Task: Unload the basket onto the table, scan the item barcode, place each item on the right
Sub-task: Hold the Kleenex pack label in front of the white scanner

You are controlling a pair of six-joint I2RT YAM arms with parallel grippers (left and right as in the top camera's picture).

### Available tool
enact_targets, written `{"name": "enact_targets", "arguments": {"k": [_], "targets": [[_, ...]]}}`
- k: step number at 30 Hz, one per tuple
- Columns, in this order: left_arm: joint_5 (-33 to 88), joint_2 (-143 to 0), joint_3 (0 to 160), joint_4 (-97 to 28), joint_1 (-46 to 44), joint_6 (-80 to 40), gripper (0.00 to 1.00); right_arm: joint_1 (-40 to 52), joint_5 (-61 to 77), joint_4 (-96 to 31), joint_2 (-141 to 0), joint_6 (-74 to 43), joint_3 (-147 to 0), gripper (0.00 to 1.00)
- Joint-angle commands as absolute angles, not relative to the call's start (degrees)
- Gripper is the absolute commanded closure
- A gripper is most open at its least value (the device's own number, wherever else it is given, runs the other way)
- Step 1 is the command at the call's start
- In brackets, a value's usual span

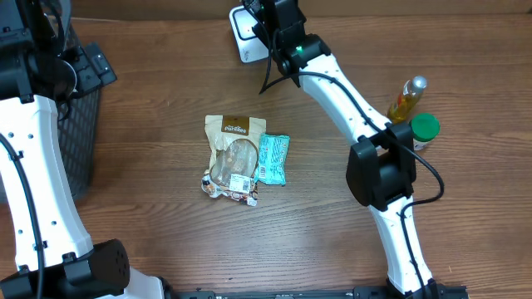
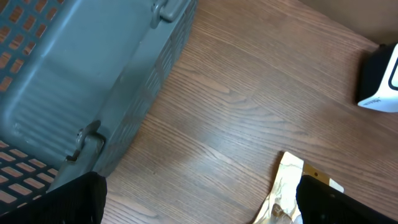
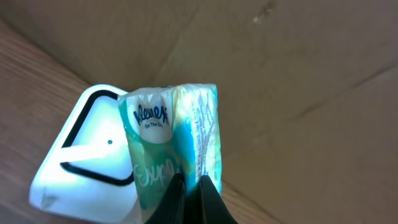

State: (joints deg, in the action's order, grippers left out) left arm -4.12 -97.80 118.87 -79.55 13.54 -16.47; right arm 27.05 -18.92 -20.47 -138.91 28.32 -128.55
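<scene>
Right fingers [image 3: 176, 200]: pressed almost together, with the lower edge of a soft pack pinched between the two dark tips.
Right gripper [image 3: 193, 190]: clamped on the Kleenex tissue pack [image 3: 174, 140], which is held upright above the tips.
Held pack: white and teal wrapper, with the brand oval turned toward the wrist camera and fine print seen down the right side; no barcode can be made out from this angle.
Scanner [image 3: 78, 165]: a white unit with a black-outlined face, seen directly behind and to the left of the pack; whether the two touch cannot be told.
Scanner position: at the far edge of the table [image 1: 158, 241], where the right arm is stretched over it in the overhead view [image 1: 241, 37].
Backdrop: a brown cardboard wall [image 3: 298, 74] is seen behind the pack and scanner.
Left fingers [image 2: 74, 202]: spread wide apart, one dark tip at each lower corner of the wrist view, with nothing between them.
Left gripper [image 2: 205, 208]: raised above bare wood, beside the grey basket [image 2: 93, 68] at the table's left side.
Table middle: a tan snack pouch [image 1: 233, 154] is laid flat, with a teal packet [image 1: 273, 158] touching its right edge.
Right side: an oil bottle [image 1: 406, 101] and a green-lidded jar [image 1: 425, 129] are stood close together beside the right arm.
</scene>
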Motion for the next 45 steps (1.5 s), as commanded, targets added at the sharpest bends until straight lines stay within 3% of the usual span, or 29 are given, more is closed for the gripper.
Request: {"name": "enact_targets", "arguments": {"k": [1,25,45], "targets": [[-4.0,-98.1,119.3,-79.5,13.5,-16.3,0.00,27.7,-20.1,-17.6,-141.3,29.0,-129.6,0.96],[-4.0,-98.1,119.3,-79.5,13.5,-16.3,0.00,29.9,-21.9,-2.6,-149.3,59.0,-129.3,0.96],[-4.0,-98.1,119.3,-79.5,13.5,-16.3,0.00,29.8,-21.9,-4.7,-149.6,53.2,-128.5,0.96]]}}
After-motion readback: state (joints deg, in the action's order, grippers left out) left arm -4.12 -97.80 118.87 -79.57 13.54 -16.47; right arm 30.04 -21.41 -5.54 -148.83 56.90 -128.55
